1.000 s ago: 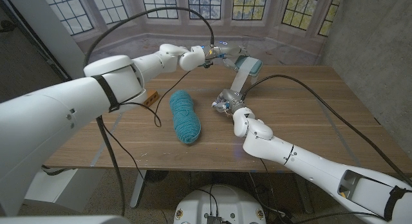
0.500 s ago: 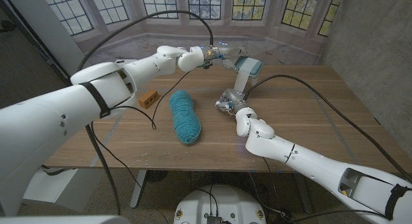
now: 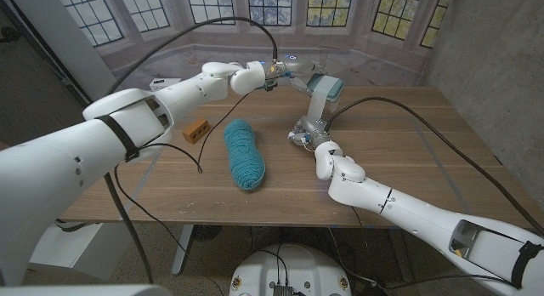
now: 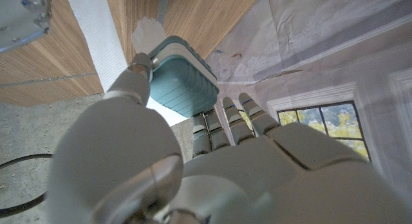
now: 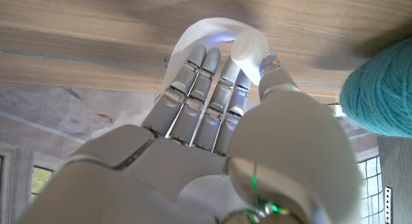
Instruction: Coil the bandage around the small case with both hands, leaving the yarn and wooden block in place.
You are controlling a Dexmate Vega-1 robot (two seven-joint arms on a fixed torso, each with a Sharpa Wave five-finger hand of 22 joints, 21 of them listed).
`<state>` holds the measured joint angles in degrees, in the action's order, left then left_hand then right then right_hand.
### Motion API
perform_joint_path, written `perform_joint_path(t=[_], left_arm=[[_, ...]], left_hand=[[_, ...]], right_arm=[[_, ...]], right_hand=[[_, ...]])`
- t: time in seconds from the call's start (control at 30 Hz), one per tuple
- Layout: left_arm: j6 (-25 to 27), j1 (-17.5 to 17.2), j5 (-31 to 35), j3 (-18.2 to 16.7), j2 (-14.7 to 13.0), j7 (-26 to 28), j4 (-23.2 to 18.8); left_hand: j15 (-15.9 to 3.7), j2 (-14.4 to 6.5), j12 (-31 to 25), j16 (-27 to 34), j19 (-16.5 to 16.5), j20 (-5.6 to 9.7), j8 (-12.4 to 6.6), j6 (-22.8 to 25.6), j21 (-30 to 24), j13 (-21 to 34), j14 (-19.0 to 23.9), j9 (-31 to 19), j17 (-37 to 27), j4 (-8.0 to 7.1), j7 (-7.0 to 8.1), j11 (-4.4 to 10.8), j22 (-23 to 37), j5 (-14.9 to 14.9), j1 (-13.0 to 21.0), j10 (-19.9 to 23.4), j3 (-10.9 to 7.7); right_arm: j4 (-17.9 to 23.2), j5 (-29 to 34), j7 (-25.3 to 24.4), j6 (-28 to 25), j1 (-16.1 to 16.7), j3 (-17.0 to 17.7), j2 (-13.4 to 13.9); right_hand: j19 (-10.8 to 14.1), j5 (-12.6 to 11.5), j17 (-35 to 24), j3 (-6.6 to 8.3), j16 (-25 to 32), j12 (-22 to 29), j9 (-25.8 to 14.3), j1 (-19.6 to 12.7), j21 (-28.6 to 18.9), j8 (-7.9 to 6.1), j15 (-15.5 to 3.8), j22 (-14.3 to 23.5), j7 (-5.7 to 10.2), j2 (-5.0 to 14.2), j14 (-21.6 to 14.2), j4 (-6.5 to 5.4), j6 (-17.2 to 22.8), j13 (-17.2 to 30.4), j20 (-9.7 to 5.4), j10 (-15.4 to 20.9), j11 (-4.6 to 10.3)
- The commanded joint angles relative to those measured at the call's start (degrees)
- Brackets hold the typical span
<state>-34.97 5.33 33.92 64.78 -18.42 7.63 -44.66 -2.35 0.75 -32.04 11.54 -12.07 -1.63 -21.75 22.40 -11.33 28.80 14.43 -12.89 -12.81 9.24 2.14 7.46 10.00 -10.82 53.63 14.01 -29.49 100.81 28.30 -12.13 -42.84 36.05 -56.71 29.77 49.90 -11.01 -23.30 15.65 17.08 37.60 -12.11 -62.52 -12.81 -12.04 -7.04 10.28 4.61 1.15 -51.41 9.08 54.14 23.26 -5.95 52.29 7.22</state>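
bandage (image 3: 317,105) — slack between both hands

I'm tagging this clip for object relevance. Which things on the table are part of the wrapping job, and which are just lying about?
In the job:
- small case, held up by the left robot hand
- bandage, a strip from the case down to the right robot hand, which holds its roll

Lying about:
- teal yarn
- wooden block
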Motion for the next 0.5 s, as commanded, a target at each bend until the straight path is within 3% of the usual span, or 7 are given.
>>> perform_joint_path(t=[0.03,0.5], left_arm=[[-0.92,-0.53,0.22,-1.76,-0.3,-0.8,0.05],[-1.99,-1.06,-2.03,-3.1,-0.57,-3.05,0.18]], left_hand=[[0.21,-0.36,-0.29,-0.11,-0.07,-0.05,-11.06,0.56,-0.07,0.31,0.08,-0.11,-0.05,-0.45,-0.05,-0.32,0.19,-0.21,0.04,0.2,-1.05],[0.26,-0.37,-0.34,-0.14,-0.04,-0.03,-11.06,0.53,-0.07,0.32,0.01,-0.11,-0.06,-0.49,-0.1,-0.37,0.2,-0.21,-0.14,0.26,-1.1]], right_arm=[[-1.4,1.58,-0.1,1.87,-0.29,0.6,0.56],[-1.74,3.87,1.56,3.56,-0.71,1.56,3.02]], right_hand=[[0.17,-0.28,-0.32,0.5,-0.09,0.02,-0.16,-0.8,-0.02,-0.02,-5.98,0.12,0.31,-0.03,-0.6,0.05,0.13,0.07,-0.3,0.37,0.17],[0.27,-0.32,-0.29,0.62,-0.36,0.08,-0.17,-0.98,-0.03,-0.1,-6.03,0.11,0.6,-0.02,-0.8,0.05,0.3,0.17,-0.42,0.53,0.37]])
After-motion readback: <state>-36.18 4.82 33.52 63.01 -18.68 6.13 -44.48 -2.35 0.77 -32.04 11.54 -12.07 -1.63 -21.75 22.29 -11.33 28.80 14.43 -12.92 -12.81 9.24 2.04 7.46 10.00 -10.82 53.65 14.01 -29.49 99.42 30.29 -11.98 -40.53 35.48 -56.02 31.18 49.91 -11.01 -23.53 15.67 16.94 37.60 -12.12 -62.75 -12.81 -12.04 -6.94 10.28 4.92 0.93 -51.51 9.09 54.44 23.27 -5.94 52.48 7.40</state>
